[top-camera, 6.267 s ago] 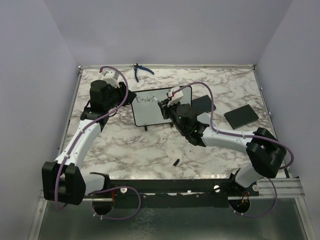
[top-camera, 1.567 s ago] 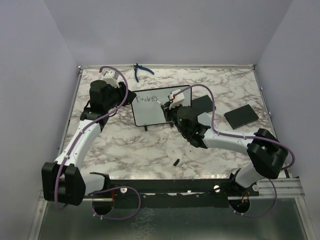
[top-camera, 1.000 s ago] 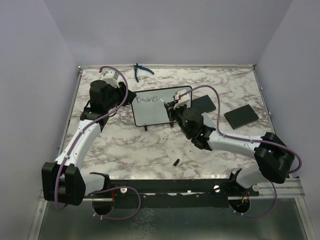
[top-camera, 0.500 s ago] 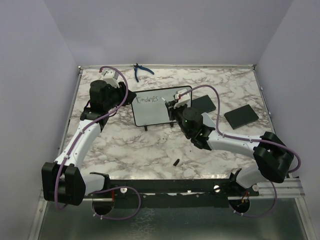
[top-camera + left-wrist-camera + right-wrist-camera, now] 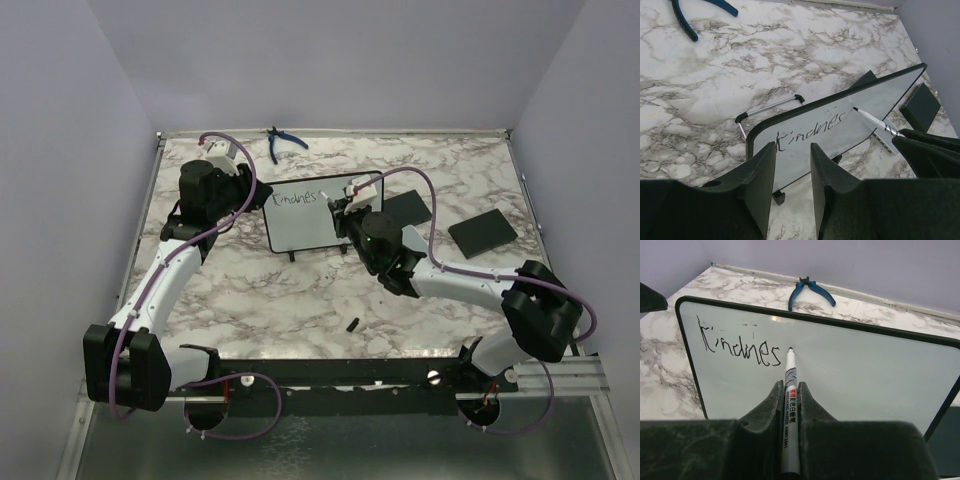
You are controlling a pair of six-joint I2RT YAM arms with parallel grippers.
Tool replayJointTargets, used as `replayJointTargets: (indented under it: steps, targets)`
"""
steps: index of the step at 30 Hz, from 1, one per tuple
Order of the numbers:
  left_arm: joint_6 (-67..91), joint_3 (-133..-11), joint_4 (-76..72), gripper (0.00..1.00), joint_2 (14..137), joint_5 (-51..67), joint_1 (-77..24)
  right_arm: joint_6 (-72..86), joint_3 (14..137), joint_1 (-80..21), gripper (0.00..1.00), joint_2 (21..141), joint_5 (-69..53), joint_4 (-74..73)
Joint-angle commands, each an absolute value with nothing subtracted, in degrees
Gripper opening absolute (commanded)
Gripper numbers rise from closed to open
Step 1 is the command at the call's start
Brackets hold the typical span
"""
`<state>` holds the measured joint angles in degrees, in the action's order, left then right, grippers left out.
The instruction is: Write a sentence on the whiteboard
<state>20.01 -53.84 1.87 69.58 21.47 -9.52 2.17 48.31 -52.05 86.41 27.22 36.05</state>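
Right gripper clenched on a marker, tip meeting the whiteboard just ahead. Its wrist view reads the sentence as "Kindnes"; overhead alone shows the arm stretched forward-left.

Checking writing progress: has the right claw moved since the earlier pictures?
Yes. The right claw, gripping the marker, has shifted rightward along the whiteboard, toward its right edge.
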Motion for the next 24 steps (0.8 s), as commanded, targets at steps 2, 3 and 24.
replayJointTargets:
  steps: [2, 3, 24]
  targets:
    - [19.1, -53.4, 1.4, 0.35, 68.3, 22.2, -9.8, 1.5, 50.7, -51.9, 0.00, 88.3, 28.2, 36.8]
    - [19.1, -53.4, 1.5, 0.35, 68.3, 22.2, -9.8, 1.5, 50.8, -51.9, 0.00, 88.5, 28.0, 36.6]
    - [19.1, -53.4, 1.5, 0.35, 68.3, 22.1, -9.8, 3.5, 49.1, -51.9, 0.00, 88.2, 26.8, 33.9]
